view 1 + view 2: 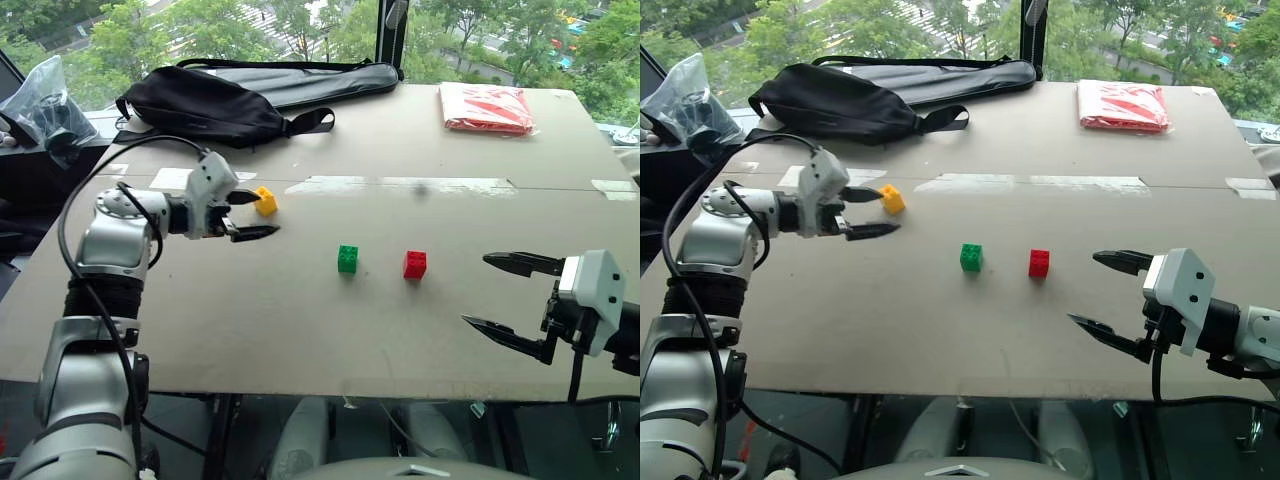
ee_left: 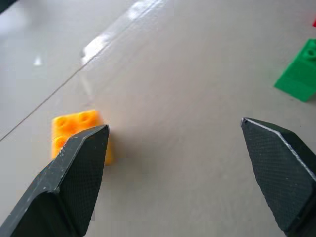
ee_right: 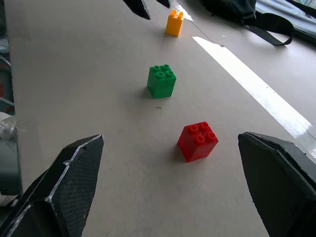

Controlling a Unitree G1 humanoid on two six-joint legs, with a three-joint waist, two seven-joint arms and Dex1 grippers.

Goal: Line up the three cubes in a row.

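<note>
The yellow cube (image 1: 265, 201) sits on the tan table (image 1: 300, 320), left of and farther back than the other two. My left gripper (image 1: 255, 214) is open right next to it, its far fingertip almost at the cube; in the left wrist view the yellow cube (image 2: 74, 129) is partly hidden behind one finger and lies outside the gap. At mid-table the green cube (image 1: 348, 259) and the red cube (image 1: 415, 264) stand side by side, a small gap apart. My right gripper (image 1: 478, 290) hangs open and empty to the right of the red cube (image 3: 198, 141), near the front edge.
A black bag (image 1: 200, 105) and a long dark case lie along the table's back edge. A red-and-white packet (image 1: 487, 107) lies at the back right. A strip of tape (image 1: 400, 185) crosses the table behind the cubes. A clear plastic bag (image 1: 45, 100) sits off the table's left.
</note>
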